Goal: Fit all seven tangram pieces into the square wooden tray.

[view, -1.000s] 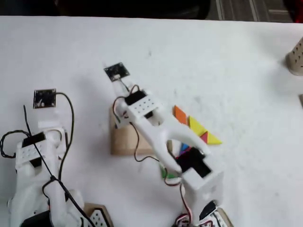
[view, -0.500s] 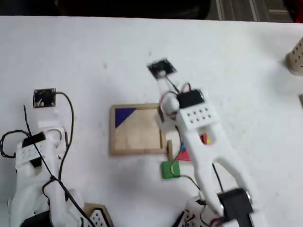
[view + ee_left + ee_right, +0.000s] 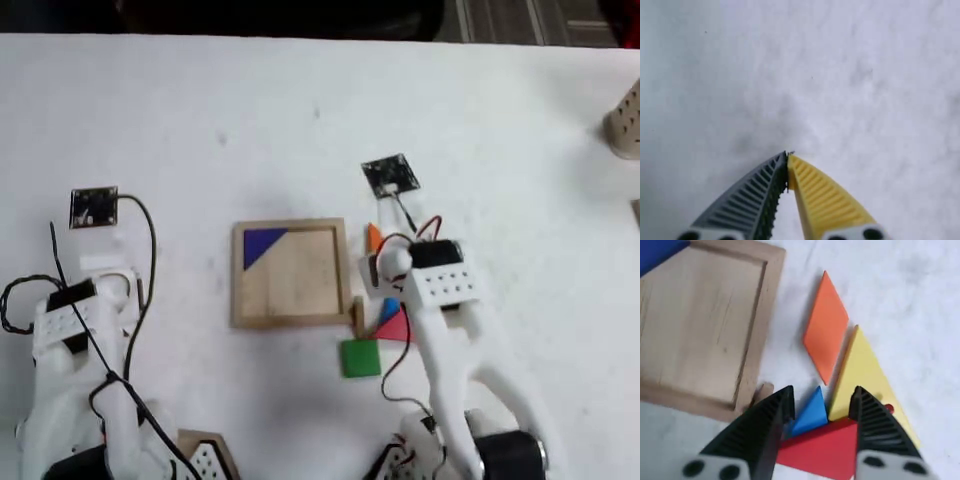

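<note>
the right claw (image 3: 822, 391) is open at a middling width, its black fingers (image 3: 771, 427) straddling the point of a small blue triangle (image 3: 809, 414) that lies just off the tray (image 3: 766, 315), by the corner nearest the right arm. a red triangle (image 3: 815, 452) touches the blue one on the side away from the tray, partly hidden under the fingers and cut off at the frame edge. a yellow triangle (image 3: 862, 372) lies farther from the tray, one end hidden behind a finger. an orange piece (image 3: 826, 332) sits between it and the tray's rim. a small wood bit (image 3: 762, 390) against that corner is too small to make out. a navy triangle (image 3: 262, 243) fills the tray's opposite corner. a green square (image 3: 359, 357) lies near the tray, apart from it. the left claw (image 3: 786, 156) is pinched, tips meeting, over the table (image 3: 850, 75).
</note>
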Controlling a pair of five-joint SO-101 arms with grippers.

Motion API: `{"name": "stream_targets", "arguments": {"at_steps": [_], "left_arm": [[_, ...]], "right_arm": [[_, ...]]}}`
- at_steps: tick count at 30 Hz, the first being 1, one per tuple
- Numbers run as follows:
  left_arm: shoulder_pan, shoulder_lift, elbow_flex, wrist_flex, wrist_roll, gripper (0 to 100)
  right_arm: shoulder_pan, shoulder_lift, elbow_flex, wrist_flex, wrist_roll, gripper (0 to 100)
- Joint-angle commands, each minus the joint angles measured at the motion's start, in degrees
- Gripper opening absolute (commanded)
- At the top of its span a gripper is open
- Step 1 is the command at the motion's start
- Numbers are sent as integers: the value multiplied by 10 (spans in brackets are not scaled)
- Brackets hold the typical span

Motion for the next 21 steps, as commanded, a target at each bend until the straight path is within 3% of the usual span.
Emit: {"name": "stream_targets", "arguments": {"at_steps": [1,7,21], "left_arm": [[6,-15,1,-15,-4,20],[6,-15,1,-15,-4,20],[6,-15,1,-16,-4,20]], "right_arm": [[3,49,-22,-61,-69,190],[2,148,-96,-67,-142,188],[-3,339,-246,-39,-142,187]]}}
